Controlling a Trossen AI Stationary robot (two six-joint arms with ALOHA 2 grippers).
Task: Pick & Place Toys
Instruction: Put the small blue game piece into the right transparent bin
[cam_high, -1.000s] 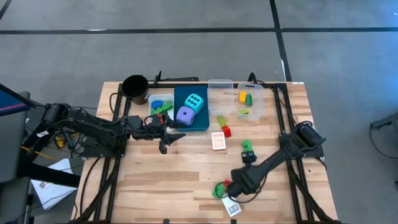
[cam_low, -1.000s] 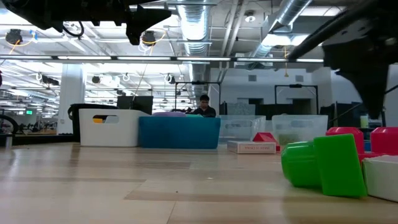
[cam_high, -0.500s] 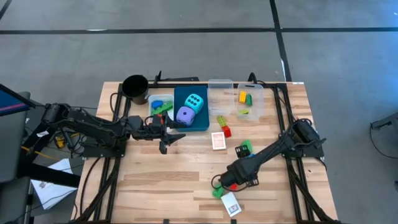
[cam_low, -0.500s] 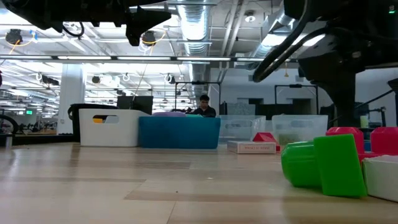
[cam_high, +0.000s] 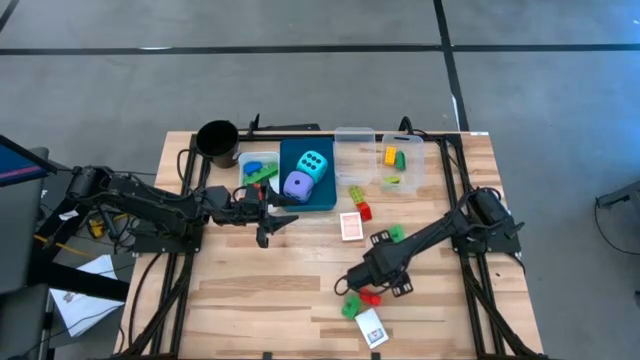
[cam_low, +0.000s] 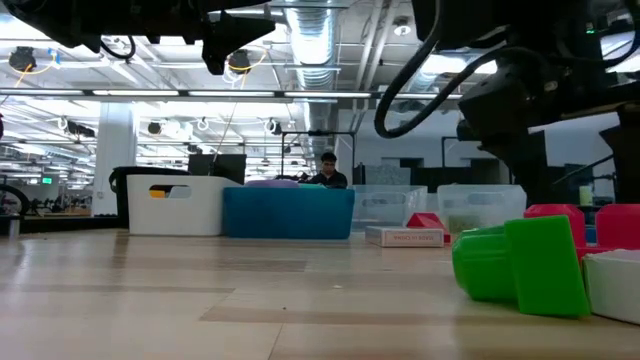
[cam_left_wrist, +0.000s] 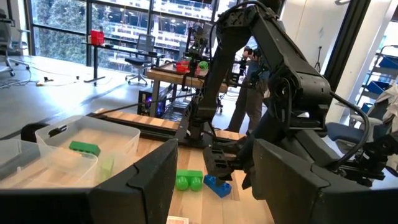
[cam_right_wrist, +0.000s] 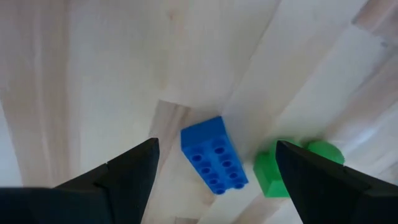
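- Where is the blue brick (cam_right_wrist: 213, 155)?
- Flat on the table (cam_high: 250, 290), studs up, about midway between front and back on the right side. A green brick (cam_right_wrist: 278, 175) lies just beside it.
- And the right gripper (cam_high: 356, 283)?
- It hangs directly over the blue brick. Its fingers are spread wide, one to each side, with nothing held between them.
- What else lies close by?
- A red brick (cam_high: 372, 297) and a card (cam_high: 370, 327) lie nearer the front edge. Another card (cam_high: 351, 226) lies toward the middle.
- The dice?
- The cyan die (cam_high: 314, 162) and the purple die (cam_high: 297, 184) sit touching in the blue bin (cam_high: 284, 160) at the back.
- The left gripper (cam_high: 275, 228)?
- It hovers just in front of that bin, fingers partly apart and empty.
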